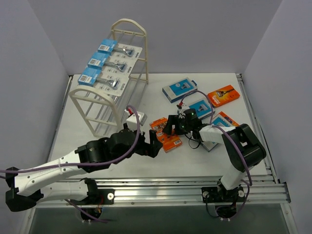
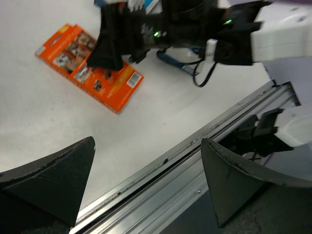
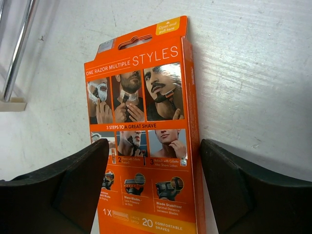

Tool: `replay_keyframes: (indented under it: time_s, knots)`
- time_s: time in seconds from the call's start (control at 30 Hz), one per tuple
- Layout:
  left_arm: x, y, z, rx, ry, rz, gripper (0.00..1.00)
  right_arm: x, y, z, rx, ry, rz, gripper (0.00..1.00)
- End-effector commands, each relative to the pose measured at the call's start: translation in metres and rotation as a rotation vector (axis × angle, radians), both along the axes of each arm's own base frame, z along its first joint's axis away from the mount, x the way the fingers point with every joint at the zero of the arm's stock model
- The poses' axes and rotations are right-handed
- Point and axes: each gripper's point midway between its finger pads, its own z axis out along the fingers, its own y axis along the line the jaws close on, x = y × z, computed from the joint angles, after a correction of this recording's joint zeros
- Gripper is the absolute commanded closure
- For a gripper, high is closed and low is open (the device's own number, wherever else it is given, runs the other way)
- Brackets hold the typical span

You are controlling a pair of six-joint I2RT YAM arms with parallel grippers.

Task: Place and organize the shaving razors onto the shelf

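Chiefly, a slip is to be feared: the orange box [image 3: 146,146], lying flat near the centre of the surface [image 1: 161,168], is reached over by the right tool [image 3: 155,146]. One finger is set over its face, the other close along one long edge, but whether the box is pinched or merely touched cannot be told. On a light pinch the flat pack could be swivelled or dropped at lift; on a hard one the thin card could be buckled.

A 2nd hazard is crowding. The left tool [image 1: 155,144], jaws wide apart & empty, is held high beside the box at approx. 8 o'clock of it, so the arms could be knocked together if either is moved carelessly.

A 3rd lies at the shelf [image 1: 127,29], approx. 10 o'clock from the box. Its top tier is taken up by three blister cards [image 1: 113,66], & the tiers are only thin rods. A box set down askew could be tipped btwn them, or the cards nudged off.

Pose: the right arm is folded up from its base at 5 o'clock, elbow raised, forearm reached toward 9 o'clock, tool low over the box. The left arm is stretched high from 7 o'clock toward centre. Other packs, blue-and-white boxes [image 1: 179,90] & orange boxes [image 1: 223,95], are seen at 1–3 o'clock of it, well apart from the shelf.
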Motion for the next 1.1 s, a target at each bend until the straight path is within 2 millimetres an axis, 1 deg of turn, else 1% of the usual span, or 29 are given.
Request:
replay_keyframes:
  time_s: [0.0, 0.1, 0.13, 0.2, 0.23, 0.27, 0.3, 0.33, 0.37, 0.4, 0.43, 0.47, 0.53, 0.57, 0.6, 0.63, 0.67, 0.73, 0.77, 0.8, 0.87, 1.03, 1.07]
  knots:
    - [0.006, -0.005, -0.012, -0.096, 0.045, 0.091, 0.01, -0.068, -0.037, -0.065, -0.120, 0.318, -0.045, 0.29]
    - [0.007, -0.006, -0.034, -0.085, 0.074, 0.114, 0.01, -0.067, -0.036, -0.064, -0.106, 0.322, -0.050, 0.33]
    - [0.008, -0.006, -0.048, -0.073, 0.086, 0.129, 0.01, -0.068, -0.036, -0.065, -0.104, 0.326, -0.050, 0.35]
    - [0.011, -0.004, -0.066, -0.074, 0.116, 0.179, 0.01, -0.070, -0.037, -0.067, -0.102, 0.333, -0.052, 0.37]
    - [0.011, -0.001, -0.084, -0.054, 0.137, 0.196, 0.01, -0.069, -0.037, -0.066, -0.096, 0.333, -0.053, 0.38]
    - [0.012, 0.000, -0.093, -0.047, 0.147, 0.215, 0.01, -0.072, -0.038, -0.067, -0.095, 0.337, -0.051, 0.41]
    - [0.013, -0.003, -0.102, -0.058, 0.167, 0.230, 0.01, -0.071, -0.038, -0.065, -0.092, 0.332, -0.055, 0.42]
    - [0.012, -0.001, -0.117, -0.035, 0.180, 0.239, 0.01, -0.071, -0.039, -0.064, -0.089, 0.333, -0.059, 0.43]
    - [0.012, -0.001, -0.124, -0.030, 0.190, 0.247, 0.01, -0.071, -0.039, -0.064, -0.086, 0.332, -0.060, 0.44]
    - [0.013, -0.008, -0.130, -0.048, 0.196, 0.247, 0.01, -0.072, -0.041, -0.063, -0.084, 0.332, -0.062, 0.45]
    - [0.012, -0.008, -0.142, -0.033, 0.201, 0.242, 0.01, -0.073, -0.041, -0.062, -0.080, 0.333, -0.062, 0.48]
    - [0.013, -0.011, -0.150, -0.027, 0.210, 0.246, 0.01, -0.073, -0.040, -0.059, -0.070, 0.326, -0.058, 0.48]
    - [0.017, -0.013, -0.160, -0.018, 0.217, 0.261, 0.01, -0.075, -0.042, -0.057, -0.061, 0.327, -0.063, 0.49]
    - [0.020, -0.013, -0.172, 0.004, 0.232, 0.279, 0.01, -0.073, -0.041, -0.054, -0.050, 0.320, -0.064, 0.50]
    - [0.022, -0.016, -0.175, 0.002, 0.236, 0.283, 0.00, -0.076, -0.041, -0.053, -0.039, 0.326, -0.057, 0.50]
    - [0.023, -0.018, -0.181, 0.007, 0.245, 0.284, 0.02, -0.076, -0.039, -0.052, -0.030, 0.324, -0.053, 0.50]
    - [0.029, -0.021, -0.188, 0.001, 0.254, 0.294, 0.06, -0.076, -0.038, -0.049, -0.018, 0.319, -0.049, 0.50]
    - [0.031, -0.024, -0.201, -0.001, 0.288, 0.278, 0.10, -0.080, -0.036, -0.047, -0.002, 0.321, -0.039, 0.50]
    - [0.035, -0.027, -0.201, -0.029, 0.297, 0.284, 0.10, -0.079, -0.035, -0.044, 0.007, 0.313, -0.035, 0.50]
    - [0.042, -0.025, -0.208, -0.030, 0.305, 0.303, 0.11, -0.081, -0.035, -0.044, 0.011, 0.315, -0.035, 0.50]
    - [0.048, -0.025, -0.211, -0.038, 0.305, 0.302, 0.13, -0.084, -0.034, -0.043, 0.027, 0.316, -0.025, 0.50]
    - [0.063, -0.019, -0.210, -0.029, 0.278, 0.331, 0.14, -0.088, -0.031, -0.041, 0.049, 0.316, -0.008, 0.51]
    - [0.065, -0.020, -0.212, -0.026, 0.282, 0.328, 0.14, -0.089, -0.031, -0.041, 0.053, 0.319, -0.008, 0.51]
